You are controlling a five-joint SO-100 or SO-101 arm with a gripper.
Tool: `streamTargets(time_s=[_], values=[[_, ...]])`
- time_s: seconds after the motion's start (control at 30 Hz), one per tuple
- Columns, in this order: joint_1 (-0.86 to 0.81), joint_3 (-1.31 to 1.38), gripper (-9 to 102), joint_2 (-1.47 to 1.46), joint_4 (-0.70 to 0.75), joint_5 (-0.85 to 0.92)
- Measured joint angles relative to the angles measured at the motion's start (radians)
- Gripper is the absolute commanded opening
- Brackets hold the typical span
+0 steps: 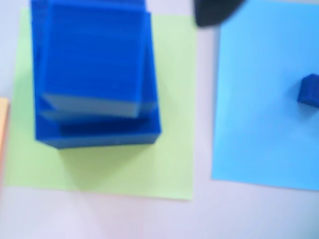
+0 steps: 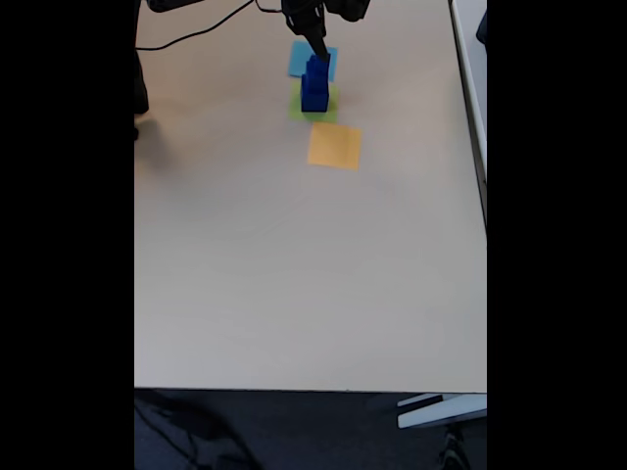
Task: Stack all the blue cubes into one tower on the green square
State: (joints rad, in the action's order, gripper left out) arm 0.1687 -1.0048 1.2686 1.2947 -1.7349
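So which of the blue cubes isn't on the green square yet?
The small cube, alone on the light-blue paper square at the right of the wrist view. The other two sit stacked on the green square, the medium cube atop the large cube.

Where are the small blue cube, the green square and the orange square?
small blue cube (image 1: 310, 90): wrist view, on its visible face at the right edge.
green square (image 1: 172, 99): wrist view, on bare paper right of the stacked cubes.
orange square (image 2: 334, 146): fixed view, on its middle.

No legible text — no labels anywhere
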Motion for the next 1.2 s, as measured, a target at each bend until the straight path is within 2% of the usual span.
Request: streamTargets(time_s=[1.2], values=[[-0.009, 0.037, 23, -0.075, 0.018, -0.011]])
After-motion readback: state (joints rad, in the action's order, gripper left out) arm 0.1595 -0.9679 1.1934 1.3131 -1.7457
